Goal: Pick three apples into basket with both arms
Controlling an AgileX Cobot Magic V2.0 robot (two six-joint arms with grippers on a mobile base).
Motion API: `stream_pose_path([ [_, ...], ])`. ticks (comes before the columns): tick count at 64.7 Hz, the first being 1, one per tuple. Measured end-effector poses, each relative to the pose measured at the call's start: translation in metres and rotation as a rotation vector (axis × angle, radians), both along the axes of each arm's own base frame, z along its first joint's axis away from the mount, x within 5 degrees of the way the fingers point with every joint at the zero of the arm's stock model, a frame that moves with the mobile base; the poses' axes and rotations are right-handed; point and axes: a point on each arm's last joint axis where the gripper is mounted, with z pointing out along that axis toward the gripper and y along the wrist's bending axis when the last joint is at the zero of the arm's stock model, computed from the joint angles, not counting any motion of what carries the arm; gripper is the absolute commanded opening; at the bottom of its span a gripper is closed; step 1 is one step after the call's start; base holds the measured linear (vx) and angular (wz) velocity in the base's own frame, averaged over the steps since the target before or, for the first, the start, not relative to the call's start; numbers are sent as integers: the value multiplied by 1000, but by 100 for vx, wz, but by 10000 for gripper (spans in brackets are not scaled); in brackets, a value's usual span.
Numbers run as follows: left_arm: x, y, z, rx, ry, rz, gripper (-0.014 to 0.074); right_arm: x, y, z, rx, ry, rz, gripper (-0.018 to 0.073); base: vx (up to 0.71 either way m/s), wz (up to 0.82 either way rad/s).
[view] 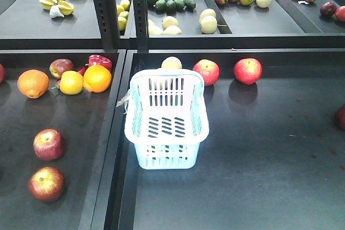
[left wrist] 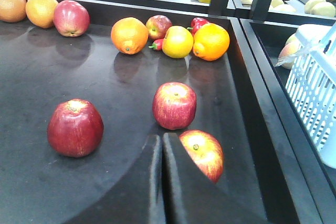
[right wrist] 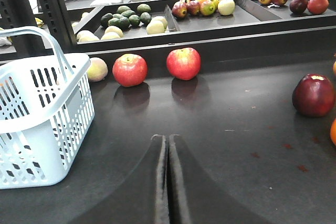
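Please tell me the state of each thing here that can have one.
Basket: upright, empty.
Left claw: shut, holding nothing.
Right claw: shut, holding nothing.
Apples: lying loose, none in the basket.

Item 1: left gripper (left wrist: 161,139), black, matte, two-finger type. Fingers (left wrist: 147,182) pressed flat together with only a thin seam between them, nothing held. The tips point toward the far edge of the dark surface (left wrist: 63,77).

Item 2: right gripper (right wrist: 168,139), black, matte, two-finger type, same build. Fingers (right wrist: 152,182) likewise closed and empty, seam upright, tips toward the far edge.
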Motion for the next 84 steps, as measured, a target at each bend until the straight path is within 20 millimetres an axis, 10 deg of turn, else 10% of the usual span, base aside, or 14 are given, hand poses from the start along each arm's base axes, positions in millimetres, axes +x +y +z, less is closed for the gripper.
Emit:
stream_pose_path([
  [84, 0, 0, 0, 0, 0, 0, -6, 0, 0, 0, 0, 0, 0, -9, 2, 1],
])
